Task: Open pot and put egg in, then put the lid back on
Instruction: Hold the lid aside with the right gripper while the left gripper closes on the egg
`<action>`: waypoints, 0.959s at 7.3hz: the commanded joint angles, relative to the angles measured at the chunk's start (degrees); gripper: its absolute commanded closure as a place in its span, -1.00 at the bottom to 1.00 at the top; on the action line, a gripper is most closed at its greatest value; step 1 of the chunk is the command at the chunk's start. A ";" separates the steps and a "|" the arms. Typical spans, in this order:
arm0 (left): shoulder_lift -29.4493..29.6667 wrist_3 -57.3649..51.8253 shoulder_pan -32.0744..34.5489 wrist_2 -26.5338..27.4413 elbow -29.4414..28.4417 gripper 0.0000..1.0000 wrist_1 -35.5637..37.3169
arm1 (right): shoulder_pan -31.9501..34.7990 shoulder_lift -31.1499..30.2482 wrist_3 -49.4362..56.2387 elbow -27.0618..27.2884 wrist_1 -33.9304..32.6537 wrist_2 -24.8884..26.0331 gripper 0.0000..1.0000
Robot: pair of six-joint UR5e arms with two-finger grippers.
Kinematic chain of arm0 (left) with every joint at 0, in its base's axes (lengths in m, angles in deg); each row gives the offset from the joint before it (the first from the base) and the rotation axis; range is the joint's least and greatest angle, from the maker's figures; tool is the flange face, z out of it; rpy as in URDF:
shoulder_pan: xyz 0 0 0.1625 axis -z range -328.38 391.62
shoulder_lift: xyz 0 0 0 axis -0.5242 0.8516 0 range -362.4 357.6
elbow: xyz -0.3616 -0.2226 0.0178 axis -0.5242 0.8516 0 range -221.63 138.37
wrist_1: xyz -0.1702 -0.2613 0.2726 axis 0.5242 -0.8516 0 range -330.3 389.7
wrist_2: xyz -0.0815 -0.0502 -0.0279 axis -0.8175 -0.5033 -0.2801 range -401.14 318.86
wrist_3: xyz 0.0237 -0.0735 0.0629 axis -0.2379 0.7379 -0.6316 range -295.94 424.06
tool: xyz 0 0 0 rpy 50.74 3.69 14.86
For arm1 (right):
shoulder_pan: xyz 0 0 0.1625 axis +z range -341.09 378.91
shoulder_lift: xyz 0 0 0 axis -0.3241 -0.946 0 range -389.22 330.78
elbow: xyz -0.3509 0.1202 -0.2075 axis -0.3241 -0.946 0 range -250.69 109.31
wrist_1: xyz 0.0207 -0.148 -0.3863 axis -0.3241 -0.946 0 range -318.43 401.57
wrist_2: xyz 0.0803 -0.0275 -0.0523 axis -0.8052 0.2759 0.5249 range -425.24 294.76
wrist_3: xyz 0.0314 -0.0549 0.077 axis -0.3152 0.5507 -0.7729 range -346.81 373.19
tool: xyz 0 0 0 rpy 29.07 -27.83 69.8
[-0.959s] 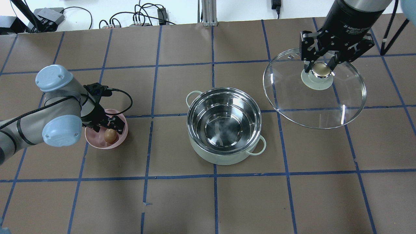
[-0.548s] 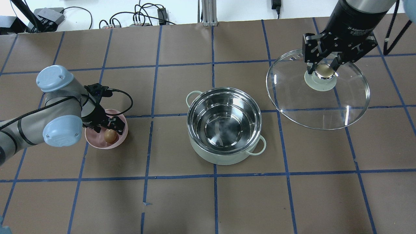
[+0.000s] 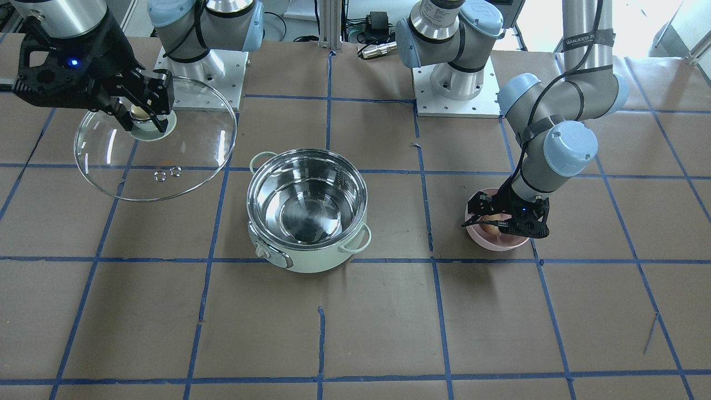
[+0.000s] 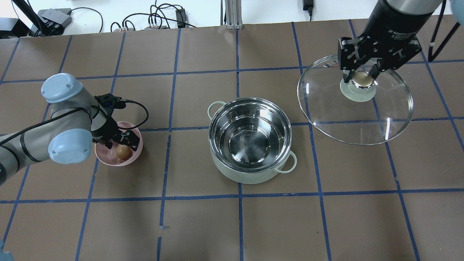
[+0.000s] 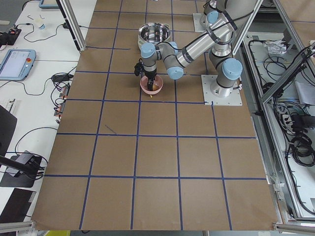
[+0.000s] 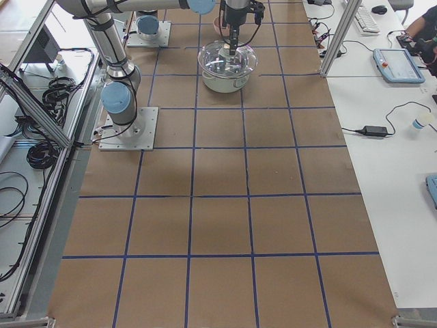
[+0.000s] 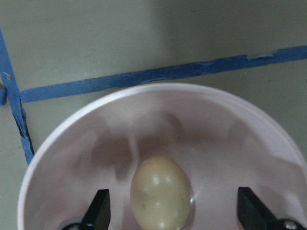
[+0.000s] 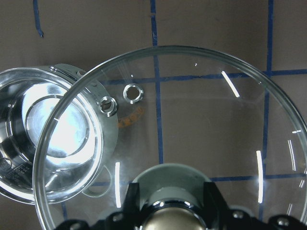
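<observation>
The mint-green pot stands open at the table's middle, its steel inside empty. My right gripper is shut on the gold-topped knob of the glass lid and holds it in the air to the pot's right; the lid also shows in the right wrist view. The light-brown egg lies in a pink bowl. My left gripper is open, lowered into the bowl, one finger on each side of the egg.
Blue tape lines grid the brown table. Cables and power bricks lie along the far edge. The two arm bases stand on plates behind the pot.
The right gripper with the lid has drifted slightly right and away from the pot. The left gripper has stayed over the egg in the bowl.
</observation>
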 commanded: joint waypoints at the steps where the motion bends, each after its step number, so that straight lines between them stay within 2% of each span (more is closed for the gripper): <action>1: 0.11 0.11 0.00 0.44 -0.04 -0.73 0.00 | -0.06 0.00 0.20 -0.06 0.02 0.13 0.39; 4: 0.19 0.11 0.00 0.45 -0.04 -0.38 0.00 | -0.06 -0.09 0.20 -0.06 -0.07 0.30 0.39; 7: 0.81 0.12 0.00 0.36 -0.31 -0.17 0.08 | -0.06 -0.09 0.11 0.03 -0.07 0.13 0.39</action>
